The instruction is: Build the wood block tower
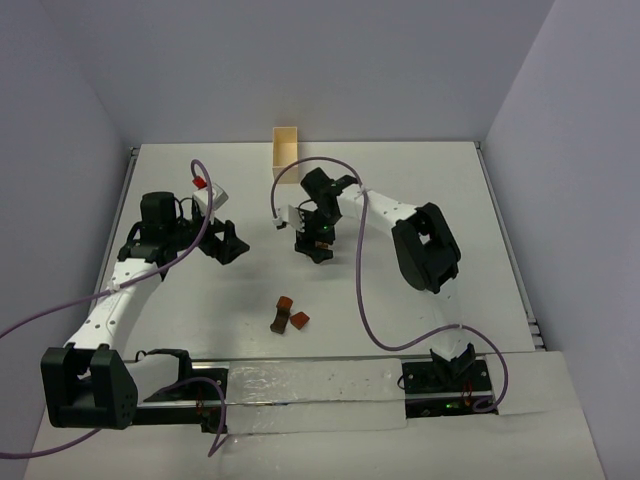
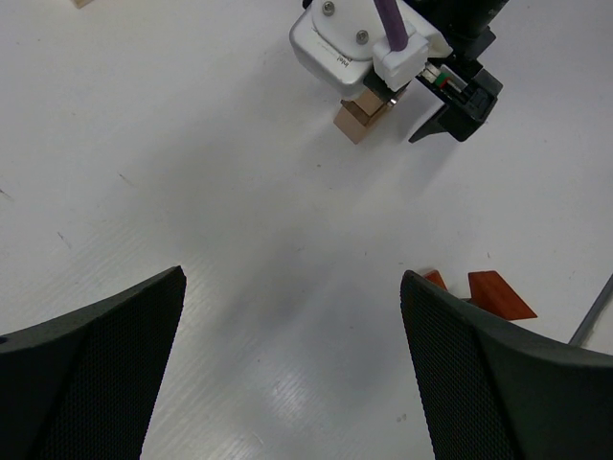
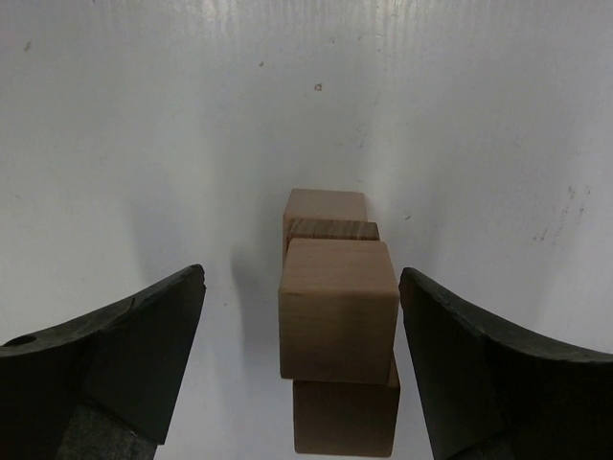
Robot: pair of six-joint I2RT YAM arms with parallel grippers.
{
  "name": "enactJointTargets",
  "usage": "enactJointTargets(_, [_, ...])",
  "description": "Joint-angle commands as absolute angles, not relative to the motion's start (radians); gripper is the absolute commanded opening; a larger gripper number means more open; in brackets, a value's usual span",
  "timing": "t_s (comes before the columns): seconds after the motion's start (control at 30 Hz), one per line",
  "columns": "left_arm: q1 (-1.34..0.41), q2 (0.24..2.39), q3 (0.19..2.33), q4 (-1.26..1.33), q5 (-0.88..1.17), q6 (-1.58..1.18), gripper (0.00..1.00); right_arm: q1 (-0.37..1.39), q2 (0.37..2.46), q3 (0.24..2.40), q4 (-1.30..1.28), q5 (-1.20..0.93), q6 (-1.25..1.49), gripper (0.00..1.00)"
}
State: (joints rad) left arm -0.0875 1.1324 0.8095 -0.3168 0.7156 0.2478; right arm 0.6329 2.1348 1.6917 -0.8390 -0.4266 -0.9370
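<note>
Several tan blocks [image 3: 337, 307] stand stacked near the middle of the bench [image 1: 430, 190]. Right hand [image 3: 302, 287] straddles the stack, fingers spread, a gap showing on both sides, no contact. Left hand [image 2: 292, 287] spread wide, off to the stack's left. Reddish-brown pieces [image 1: 288, 316] lie loose nearer the arm bases, apart from the stack.

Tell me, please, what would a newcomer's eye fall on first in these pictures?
First, the small stack of light tan wooden blocks in the right wrist view, standing between the right arm's open fingers with a gap on each side. Next, in the top view, the reddish-brown wooden pieces lying on the white table between the two arms, and the pale wooden box at its far edge.
</note>
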Motion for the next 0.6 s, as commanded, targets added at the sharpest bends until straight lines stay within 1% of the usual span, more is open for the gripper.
enactJointTargets(0.0, [-0.083,1.12,0.809,-0.273,0.718,0.253,0.99,0.644,2.143,1.69,-0.79,-0.399,-0.912,0.85])
enactJointTargets(0.23, [-0.082,1.118,0.808,-0.272,0.715,0.255,0.99,0.651,2.15,1.683,-0.781,-0.366,-0.915,0.78])
enactJointTargets(0.4, [-0.083,1.12,0.808,-0.272,0.711,0.258,0.99,0.66,2.156,1.681,-0.781,-0.346,-0.924,0.7])
enactJointTargets(0.57, [-0.083,1.121,0.808,-0.27,0.711,0.256,0.99,0.664,2.16,1.68,-0.779,-0.333,-0.93,0.66])
